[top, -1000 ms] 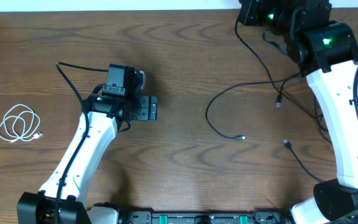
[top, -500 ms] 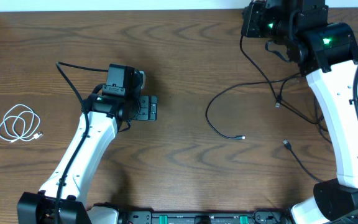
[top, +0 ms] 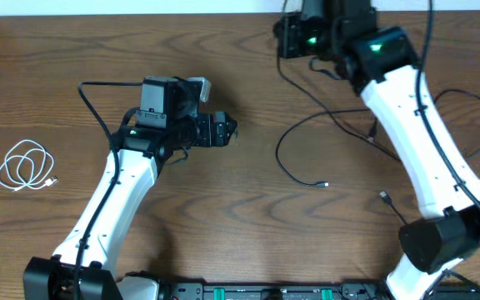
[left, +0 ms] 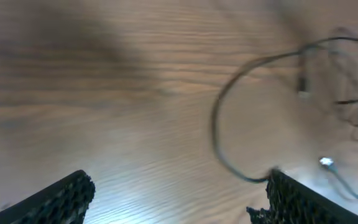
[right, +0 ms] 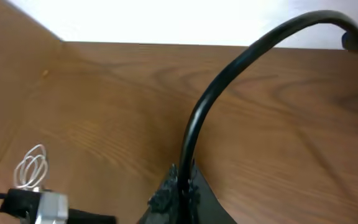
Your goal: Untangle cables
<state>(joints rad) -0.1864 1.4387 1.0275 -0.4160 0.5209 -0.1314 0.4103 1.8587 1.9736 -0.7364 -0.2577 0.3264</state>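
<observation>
Overhead
- left gripper (top: 222, 131): over bare table (top: 240, 242), aimed to the robot's right. The gap between the jaws is not readable from this view.
- right gripper (top: 285, 40): at the far edge, with a black strand (top: 300, 83) running from it toward the tangle.
- black cables (top: 373, 133): tangled under the right arm.
- loop (top: 278, 154): bows out of the tangle toward the left gripper and ends in a plug (top: 325, 185).
- second plug (top: 383, 193): lies just beyond the first, on the right.
- white cable (top: 25, 167): coiled at the far left, well apart from everything, so judged already sorted.

Left wrist
- fingers (left: 67, 196): spread wide with nothing between them.
- loop (left: 216, 130): ahead and right of centre. Its bow faces the gripper and its long axis runs across the line of approach.

Right wrist
- right gripper (right: 180, 186): clamped tight on the strand (right: 197, 124), which rises and arches away to the upper right.
- white cable (right: 31, 168): small, at lower left.

Judgement
- key relation: the loop lies to the right of the left gripper and near it. The left arm is the nearer and the free one.
- same cord?: cannot tell whether the held strand and the loop are one cable.
- next move: probably the left gripper rises and moves toward the right gripper.
- risk: dragging the whole tangle along.
</observation>
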